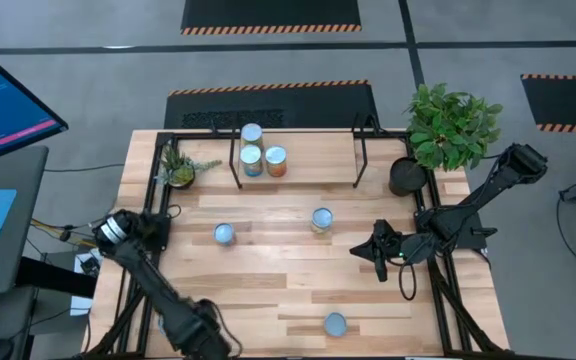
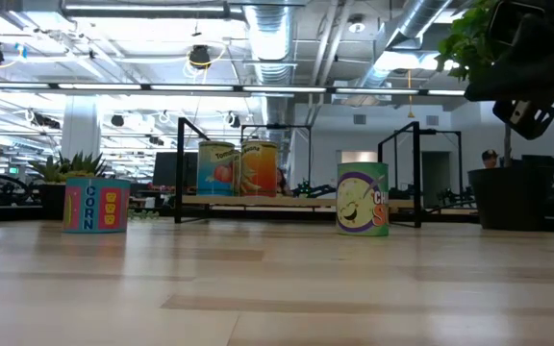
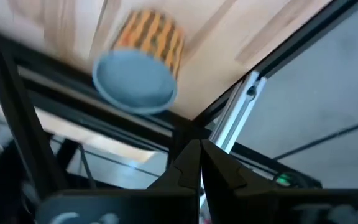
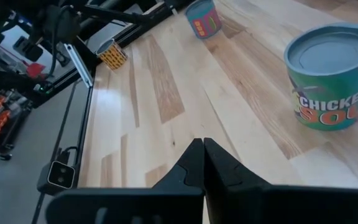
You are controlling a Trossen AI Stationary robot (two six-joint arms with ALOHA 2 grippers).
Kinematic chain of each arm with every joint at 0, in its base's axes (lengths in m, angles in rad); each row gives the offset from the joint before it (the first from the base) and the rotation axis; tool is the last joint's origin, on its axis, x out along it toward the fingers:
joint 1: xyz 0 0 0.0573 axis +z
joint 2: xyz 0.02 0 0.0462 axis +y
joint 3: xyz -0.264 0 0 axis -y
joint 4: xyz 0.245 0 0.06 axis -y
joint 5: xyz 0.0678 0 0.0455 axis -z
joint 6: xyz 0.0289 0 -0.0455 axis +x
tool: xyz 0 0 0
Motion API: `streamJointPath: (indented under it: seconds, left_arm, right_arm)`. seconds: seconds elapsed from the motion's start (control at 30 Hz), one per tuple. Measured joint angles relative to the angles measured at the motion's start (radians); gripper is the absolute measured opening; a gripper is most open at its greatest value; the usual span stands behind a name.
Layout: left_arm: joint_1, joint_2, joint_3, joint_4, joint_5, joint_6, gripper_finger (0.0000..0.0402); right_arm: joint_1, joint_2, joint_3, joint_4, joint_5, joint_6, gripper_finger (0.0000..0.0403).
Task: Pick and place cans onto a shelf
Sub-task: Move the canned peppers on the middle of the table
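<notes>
Our left gripper had clenched on nothing, the orange-striped can sitting ahead, uncaught at the table edge; we judged a nudge might topple it.

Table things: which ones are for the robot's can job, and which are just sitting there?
For the job: cans, shelf.
Just sitting there: big potted plant, small plant, monitor.

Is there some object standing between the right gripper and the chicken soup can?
No, nothing visible. The right gripper, shut and empty, has only bare table between it and the chicken soup can.
</notes>
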Motion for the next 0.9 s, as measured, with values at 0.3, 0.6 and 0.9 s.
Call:
streamJointPath:
  seconds: [0.3, 0.6, 0.9]
  left_arm:
    - [-0.056, 0.0, -0.13, 0.104, 0.033, -0.15, 0.0]
    - [-0.031, 0.0, -0.231, 0.129, -0.008, -0.104, 0.0]
    - [0.073, -0.004, -0.32, 0.146, -0.06, 0.029, 0.0]
  right_arm:
    - [0.0, 0.0, 0.0, 0.023, -0.003, 0.024, 0.0013]
    - [0.001, 0.0, 0.0, 0.063, -0.035, 0.028, 0.0013]
    - [0.001, 0.0, 0.0, 0.064, -0.052, 0.042, 0.0013]
